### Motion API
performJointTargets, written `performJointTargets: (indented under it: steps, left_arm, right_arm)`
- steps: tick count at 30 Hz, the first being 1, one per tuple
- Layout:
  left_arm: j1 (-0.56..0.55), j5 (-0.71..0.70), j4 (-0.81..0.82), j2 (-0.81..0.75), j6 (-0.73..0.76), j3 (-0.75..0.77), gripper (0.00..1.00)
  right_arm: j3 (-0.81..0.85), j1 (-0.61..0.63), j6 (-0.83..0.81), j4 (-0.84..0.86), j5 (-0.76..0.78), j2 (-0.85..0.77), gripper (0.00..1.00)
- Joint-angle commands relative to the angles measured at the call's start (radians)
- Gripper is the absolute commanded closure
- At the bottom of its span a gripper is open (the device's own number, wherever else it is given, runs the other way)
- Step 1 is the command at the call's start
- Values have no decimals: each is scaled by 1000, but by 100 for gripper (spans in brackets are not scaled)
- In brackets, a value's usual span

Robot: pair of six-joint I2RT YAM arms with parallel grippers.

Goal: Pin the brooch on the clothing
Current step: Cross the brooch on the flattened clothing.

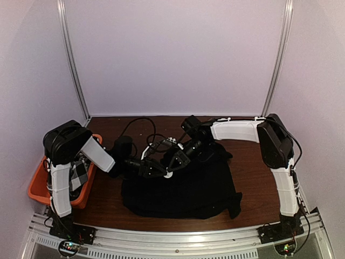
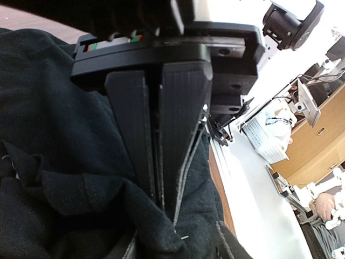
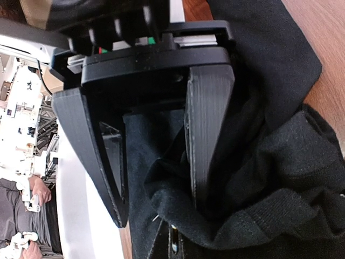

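Observation:
The clothing (image 1: 183,189), a black T-shirt, lies bunched on the wooden table. Both grippers meet over its upper left part. My left gripper (image 1: 161,171) reaches in from the left. In its wrist view the left gripper (image 2: 160,202) has its jaws pressed together, tips buried in a fold of the clothing (image 2: 54,108). Of the brooch only a thin metal pin tip (image 2: 184,236) shows, poking out of the fold. My right gripper (image 1: 173,163) comes from the right. Its jaws (image 3: 161,213) stand wide apart astride that fold (image 3: 280,162), and the pin tip (image 3: 156,217) shows there too.
An orange bin (image 1: 40,186) with a black-and-white checked cloth (image 1: 81,172) stands at the table's left edge beside the left arm. Black cables (image 1: 140,129) loop at the back. Bare wood (image 1: 253,178) lies right of the shirt. A metal rail (image 1: 178,237) runs along the near edge.

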Motion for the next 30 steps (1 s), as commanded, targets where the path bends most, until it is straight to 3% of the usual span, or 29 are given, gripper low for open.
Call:
performJointTargets:
  steps: [1,21,24,30]
  left_arm:
    - [-26,49,85,1,-12,-12,58]
    - [-26,60,229,46,-110,-17,82]
    - [-26,60,262,56,-135,-15,82]
    - [-25,72,490,93,-300,-27,69]
  right_arm:
    - [-6,-10,20,76,-17,-42,100]
    - [-5,-10,-32,19,-31,-47,100]
    - [-10,-11,-32,17,-40,-47,100]
    - [-13,-10,-36,10,-46,-47,100]
